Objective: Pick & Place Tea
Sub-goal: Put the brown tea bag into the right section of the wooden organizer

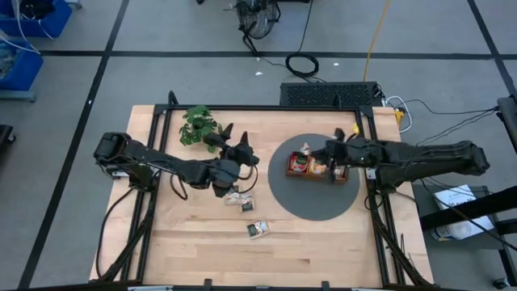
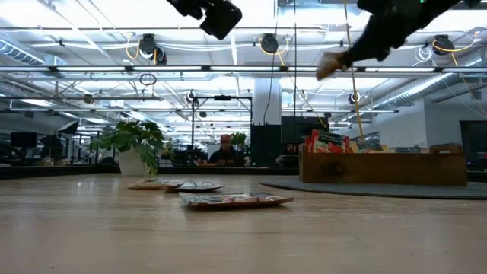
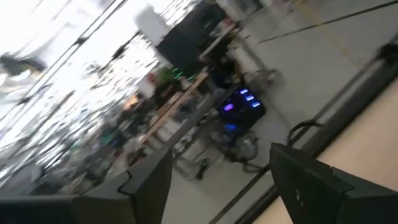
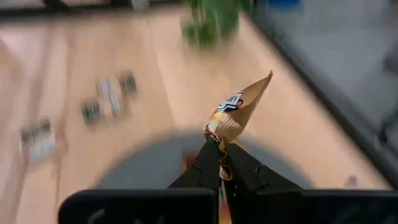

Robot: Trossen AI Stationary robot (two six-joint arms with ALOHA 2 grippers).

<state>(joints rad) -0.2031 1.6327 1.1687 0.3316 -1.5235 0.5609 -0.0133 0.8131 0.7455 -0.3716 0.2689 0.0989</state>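
Honestly nothing's readable here, the sachet [image 4: 239, 109] mid-frame in the right wrist view has dark lettering but it's just a smear.

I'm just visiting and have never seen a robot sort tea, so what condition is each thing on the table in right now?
Left gripper: open, empty, raised above the table.
Right gripper: shut on a tea sachet, held in the air above the tray.
Wooden tray: upright on the grey mat, holding some sachets.
Loose sachets: lying flat on the wood.
Plant: standing upright.
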